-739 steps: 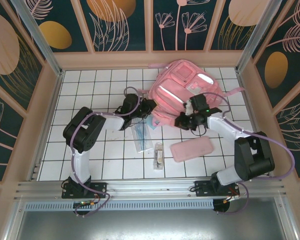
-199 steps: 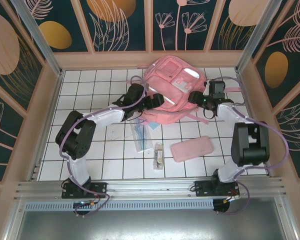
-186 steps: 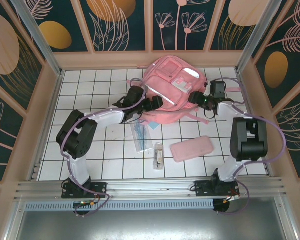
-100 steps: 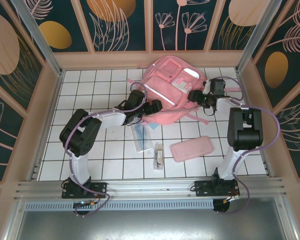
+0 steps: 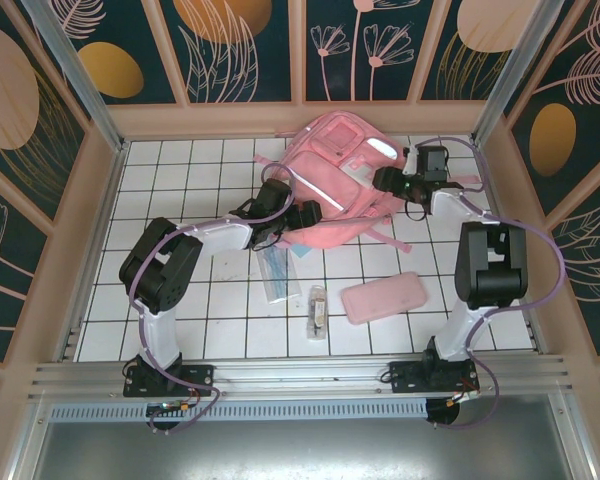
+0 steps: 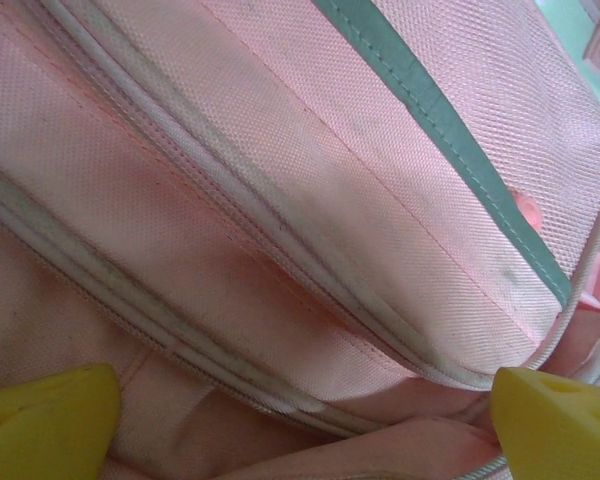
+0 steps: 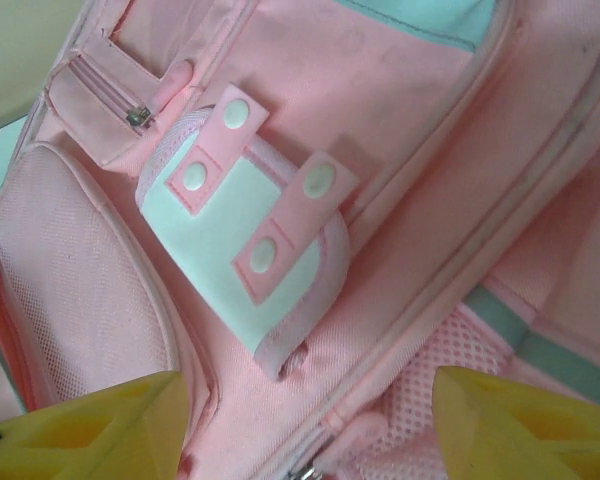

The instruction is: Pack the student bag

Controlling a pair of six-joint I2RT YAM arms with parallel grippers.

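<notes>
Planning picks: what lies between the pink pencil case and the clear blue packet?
A small slim clear-wrapped item on the tiled table, in the top view.

You are looking into a staged robot lab cell rather than a lived-in room. A white gridded tabletop (image 5: 170, 175) is lying boxed in by pale wooden framing (image 5: 210, 118), dark panels (image 5: 245, 50) painted with flowers are standing in for walls, and bare aluminium rails (image 5: 300, 376) are running along the near edge.

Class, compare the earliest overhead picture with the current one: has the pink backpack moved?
Yes. The student bag has slid left across the white tiled tabletop, away from the right side wall.
</notes>
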